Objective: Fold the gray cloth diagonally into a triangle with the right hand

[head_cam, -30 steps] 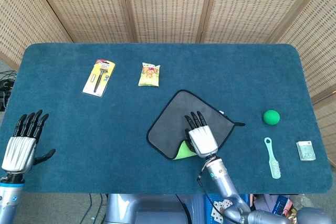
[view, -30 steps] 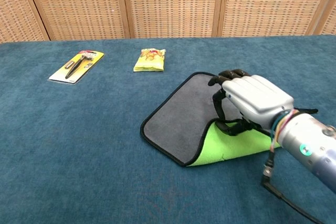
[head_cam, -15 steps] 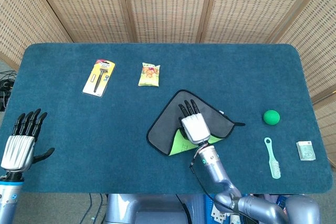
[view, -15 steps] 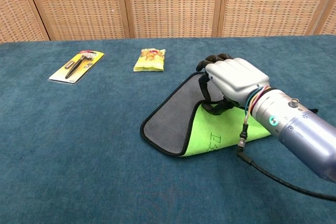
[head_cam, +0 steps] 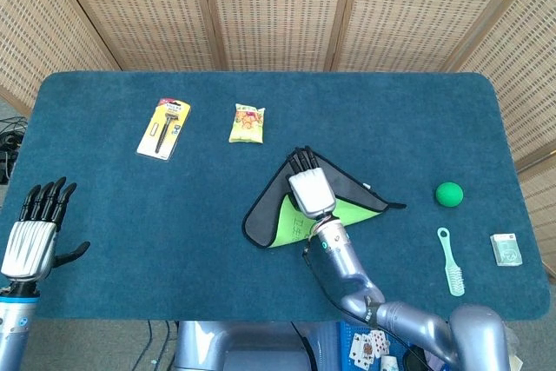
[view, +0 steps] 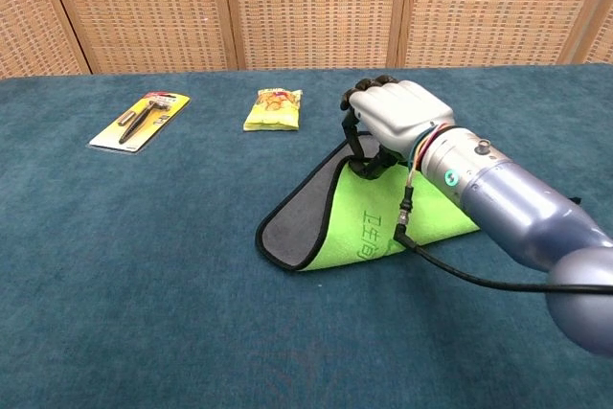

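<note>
The right hand (view: 388,117) was closed on a corner of the gray cloth (view: 292,222), held at frame centre so the green underside lay folded towards the far corner. The left hand (head_cam: 35,236), kept lower left, was open and idle.

Blue carpeted table (head_cam: 104,215); woven wicker screen panels (head_cam: 278,6) behind, wooden frames.

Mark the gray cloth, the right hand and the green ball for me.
gray cloth (head_cam: 258,221): head view, gray strip left uncovered at its left corner.
right hand (view: 391,114): chest view, back of the hand.
green ball (head_cam: 449,194): head view, centre of the ball.
</note>
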